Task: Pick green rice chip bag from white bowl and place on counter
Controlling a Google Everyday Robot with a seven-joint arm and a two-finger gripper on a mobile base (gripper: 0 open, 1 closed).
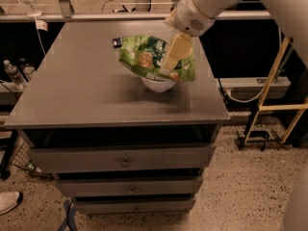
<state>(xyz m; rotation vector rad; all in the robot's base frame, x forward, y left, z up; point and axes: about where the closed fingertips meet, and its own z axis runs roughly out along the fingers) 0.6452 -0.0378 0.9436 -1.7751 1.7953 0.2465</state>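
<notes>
The arm enters from the upper right, its white forearm and rounded wrist angled down and to the left over the back half of the counter. From the wrist the tan gripper slants down over the right half of the green rice chip bag, low over it and possibly touching. From this angle I cannot tell whether it is open or closed, or whether it has hold of anything.

The bag lies across the white bowl, spreading past the rim on both sides, so only the bowl's lower front shows. The bowl stands right of the counter's middle. A small black object lies on the counter just beside the bag's upper left corner. Below the top, the cabinet shows 3 drawers.
</notes>
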